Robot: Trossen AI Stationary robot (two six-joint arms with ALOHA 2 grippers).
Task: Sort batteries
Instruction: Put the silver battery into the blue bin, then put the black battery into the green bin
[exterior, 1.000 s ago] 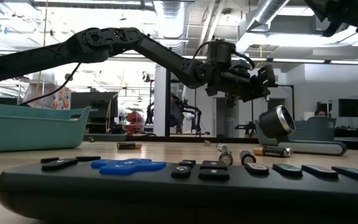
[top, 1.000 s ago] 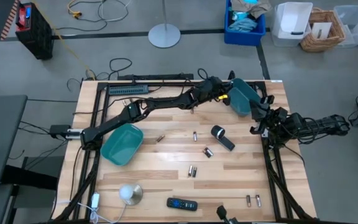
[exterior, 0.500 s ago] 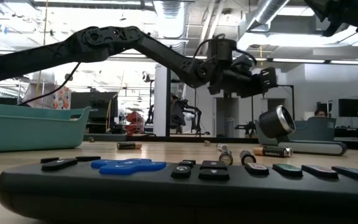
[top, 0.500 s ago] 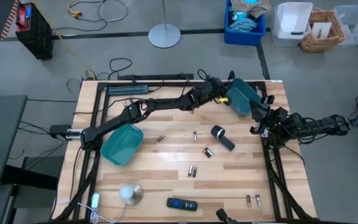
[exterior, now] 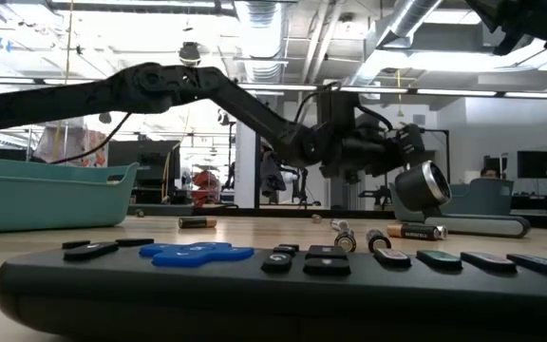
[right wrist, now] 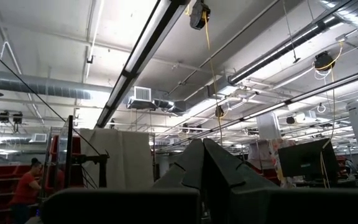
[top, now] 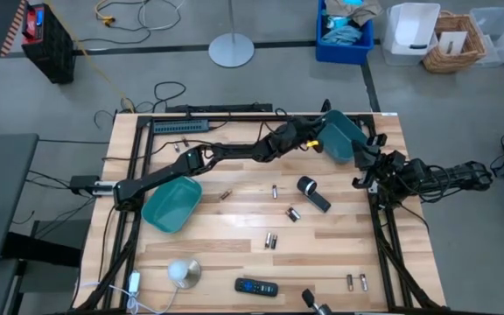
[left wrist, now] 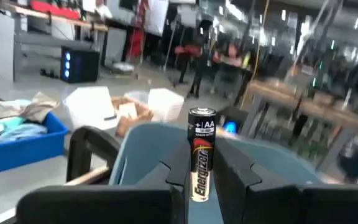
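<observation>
left arm has dropped lower by the far-right teal bin (top: 342, 136) versus a second ago; the low view shows its wrist now level with the black cylinder (exterior: 422, 188) instead of above it. left gripper (left wrist: 199, 177) is clamped on an upright energizer aa battery (left wrist: 201, 152), black and silver, poised at the bin's near rim in the left wrist view. in the high view the left gripper (top: 311, 136) sits just beside that bin's left edge.

right gripper (right wrist: 205, 163) has its fingers pressed together, holding nothing, pointed up at the ceiling; the right arm is parked off the table's right edge (top: 392, 173).

loose batteries on the wood table (top: 234, 219): one near the second teal bin (top: 172, 203) at (top: 226, 194), one mid-table (top: 275, 190), one beside the cylinder (top: 293, 213), a pair lower down (top: 270, 240), another pair near the front right corner (top: 356, 281). remote control (top: 256, 286) lies at the front edge.
</observation>
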